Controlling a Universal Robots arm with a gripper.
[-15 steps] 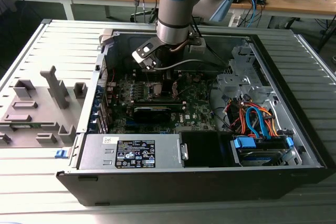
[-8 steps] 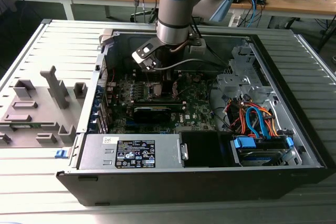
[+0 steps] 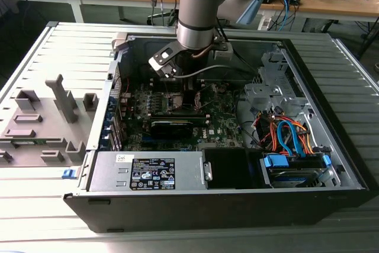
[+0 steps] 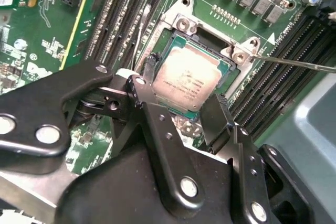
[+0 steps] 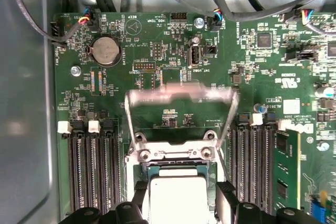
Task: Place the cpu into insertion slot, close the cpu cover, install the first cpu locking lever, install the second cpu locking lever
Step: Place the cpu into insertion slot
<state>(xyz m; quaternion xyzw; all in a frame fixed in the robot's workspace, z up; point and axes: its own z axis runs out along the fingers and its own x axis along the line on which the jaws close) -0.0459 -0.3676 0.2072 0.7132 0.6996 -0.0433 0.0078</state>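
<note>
The cpu (image 4: 186, 80) (image 5: 177, 199), a small square chip with a dull silver top and a green rim, lies level over the insertion slot (image 4: 210, 36) (image 5: 173, 153) on the green motherboard. My gripper (image 4: 181, 88) (image 5: 181, 195) straddles it, and its black fingers (image 4: 214, 114) stand open at two opposite edges of the chip. The cpu cover (image 5: 181, 96), a thin silver frame with a square window, stands swung up at the slot's hinge side. A thin wire locking lever (image 4: 294, 62) sticks out beside the slot. In the exterior view the gripper (image 3: 177, 94) reaches down into the open computer case.
Black memory slots (image 5: 92, 166) flank the socket on both sides, one holding a green memory stick (image 5: 286, 167). A grey power supply box (image 3: 148, 173) fills the case's near edge. Orange and blue cables (image 3: 290, 137) bundle at the exterior view's right. A grey fixture (image 3: 41, 122) stands outside the case.
</note>
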